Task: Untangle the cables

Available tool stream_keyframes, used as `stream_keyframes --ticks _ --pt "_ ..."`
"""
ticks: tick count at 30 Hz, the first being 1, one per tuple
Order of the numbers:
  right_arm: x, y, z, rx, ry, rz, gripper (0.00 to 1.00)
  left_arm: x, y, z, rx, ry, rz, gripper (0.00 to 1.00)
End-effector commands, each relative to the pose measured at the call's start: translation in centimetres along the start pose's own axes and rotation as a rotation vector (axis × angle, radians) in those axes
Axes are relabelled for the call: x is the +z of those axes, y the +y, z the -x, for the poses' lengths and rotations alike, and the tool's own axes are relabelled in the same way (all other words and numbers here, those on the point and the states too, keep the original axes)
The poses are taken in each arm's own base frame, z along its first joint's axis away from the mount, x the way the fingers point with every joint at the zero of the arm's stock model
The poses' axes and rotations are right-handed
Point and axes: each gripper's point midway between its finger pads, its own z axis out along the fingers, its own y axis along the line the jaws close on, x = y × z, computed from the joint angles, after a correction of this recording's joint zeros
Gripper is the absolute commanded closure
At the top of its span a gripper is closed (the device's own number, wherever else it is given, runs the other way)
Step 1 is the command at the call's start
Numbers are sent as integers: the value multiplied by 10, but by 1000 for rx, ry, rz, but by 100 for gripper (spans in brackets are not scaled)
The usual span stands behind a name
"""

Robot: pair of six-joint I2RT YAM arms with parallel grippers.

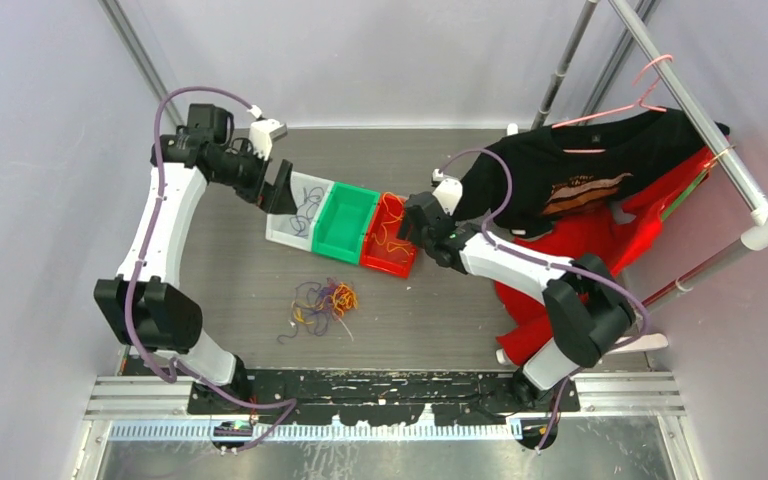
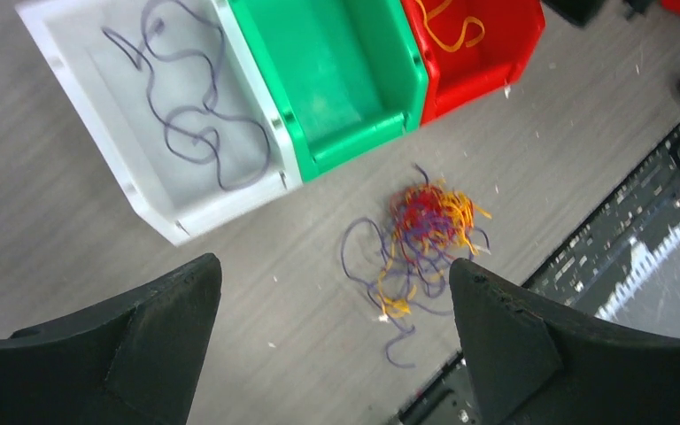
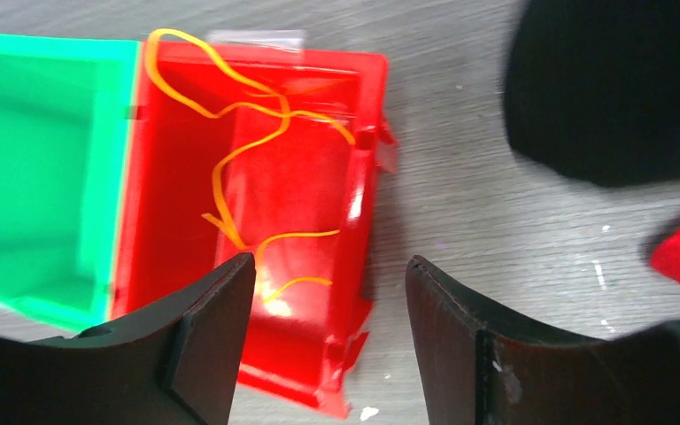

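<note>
A tangle of purple, orange-yellow and red cables (image 1: 322, 302) lies on the table in front of the bins; it also shows in the left wrist view (image 2: 423, 232). Purple cables (image 2: 197, 124) lie in the white bin (image 1: 280, 228). Orange-yellow cables (image 3: 246, 150) lie in the red bin (image 1: 397, 262). The green bin (image 1: 345, 222) between them holds nothing. My left gripper (image 1: 278, 190) is open and empty above the white bin's far left edge. My right gripper (image 1: 415, 225) is open and empty above the red bin's right side.
A black shirt (image 1: 580, 180) and red garment (image 1: 610, 245) hang from a rack (image 1: 705, 120) at the right, close to my right arm. The black base rail (image 1: 380, 390) runs along the table's near edge.
</note>
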Motion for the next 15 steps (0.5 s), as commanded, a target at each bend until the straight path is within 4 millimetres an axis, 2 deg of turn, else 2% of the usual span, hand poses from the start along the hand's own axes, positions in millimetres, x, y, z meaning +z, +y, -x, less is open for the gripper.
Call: stream_keyframes --ticks 1,3,5,9,15 --pt "12 -12 19 -58 -79 -91 34 -21 -24 -25 -3 52 -42 1" --pt "18 -13 16 -77 -67 -103 37 -27 -24 -28 -38 77 -31 1" --pt "25 -14 16 -94 -57 -108 45 -33 -26 -27 -67 90 -35 1" --pt "37 -21 28 -94 -57 -131 59 -40 -30 -22 -98 78 -68 0" --pt "46 -6 51 -81 -83 -115 62 -42 -35 -29 -100 99 -98 0"
